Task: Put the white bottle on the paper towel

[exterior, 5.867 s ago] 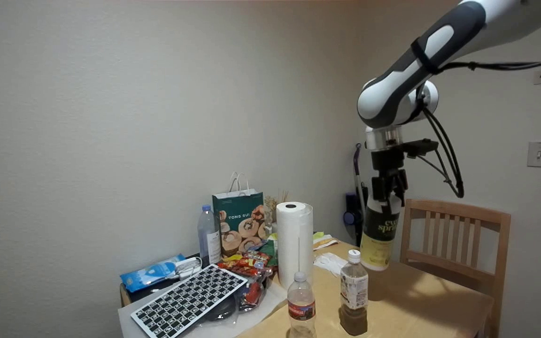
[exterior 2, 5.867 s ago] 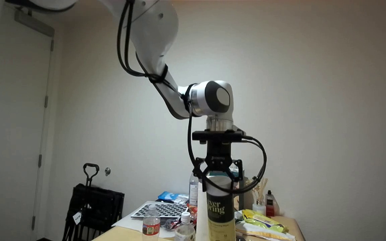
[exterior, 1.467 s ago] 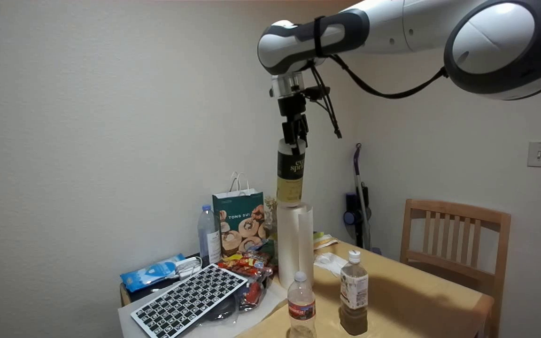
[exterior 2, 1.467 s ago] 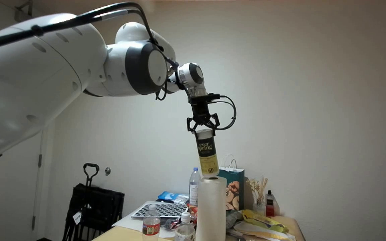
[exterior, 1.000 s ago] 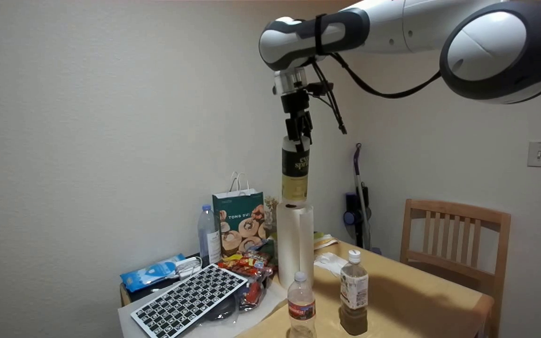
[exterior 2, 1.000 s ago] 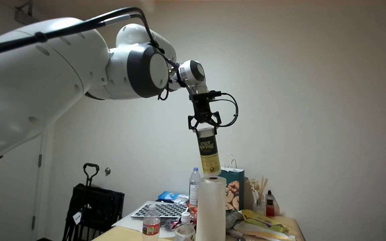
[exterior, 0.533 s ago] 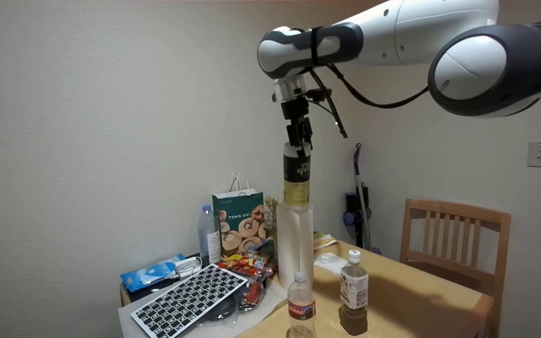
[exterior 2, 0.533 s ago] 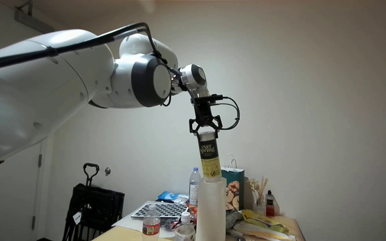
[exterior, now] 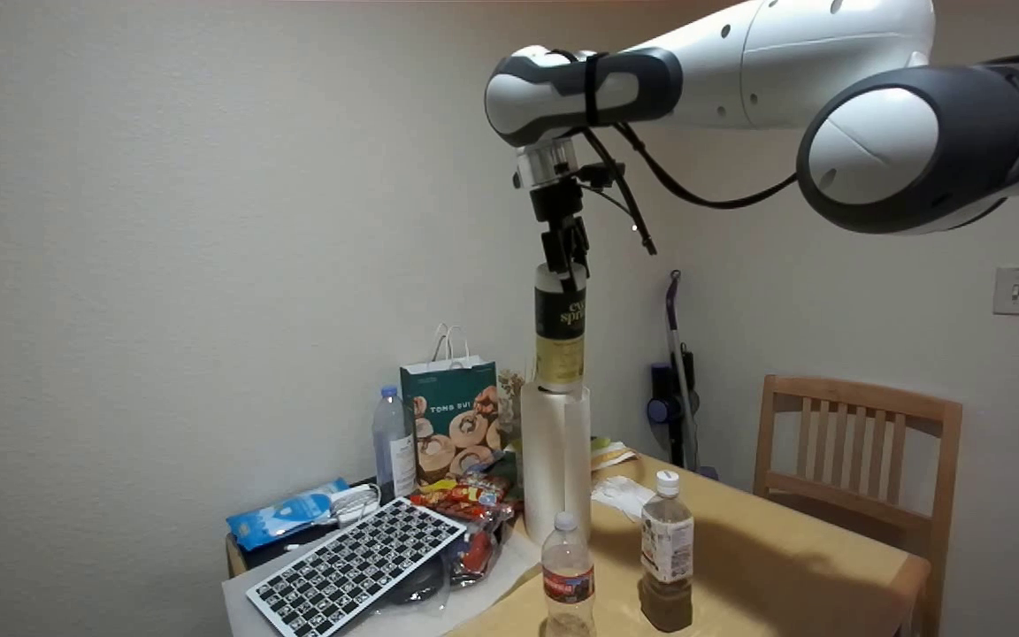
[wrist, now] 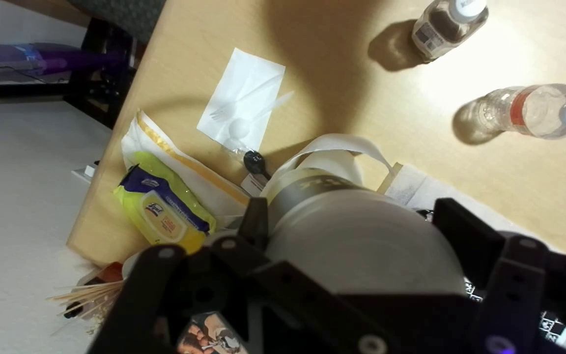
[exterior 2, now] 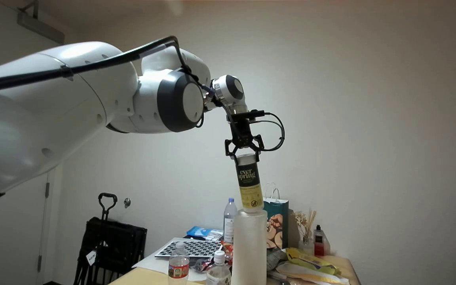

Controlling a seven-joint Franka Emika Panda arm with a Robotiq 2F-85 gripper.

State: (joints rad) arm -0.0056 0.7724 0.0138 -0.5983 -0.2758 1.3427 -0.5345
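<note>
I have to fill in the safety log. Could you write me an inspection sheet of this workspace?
Surface: wooden table, partly in shadow.
Job's things: white bottle, held over the paper towel and tilted in an exterior view; whether its base touches, I cannot tell. The paper towel stands upright, its loose end curling away in the wrist view.
Clutter: red-labelled bottle, bottle with brownish contents, checkered board, snack packets, yellow wipes pack.
Grippers: one gripper, holding the white bottle's top.
Cables: black cable along the arm; thinner loop beside the gripper.
Surroundings: wooden chair by the table; black folded cart; people, nothing seen.
</note>
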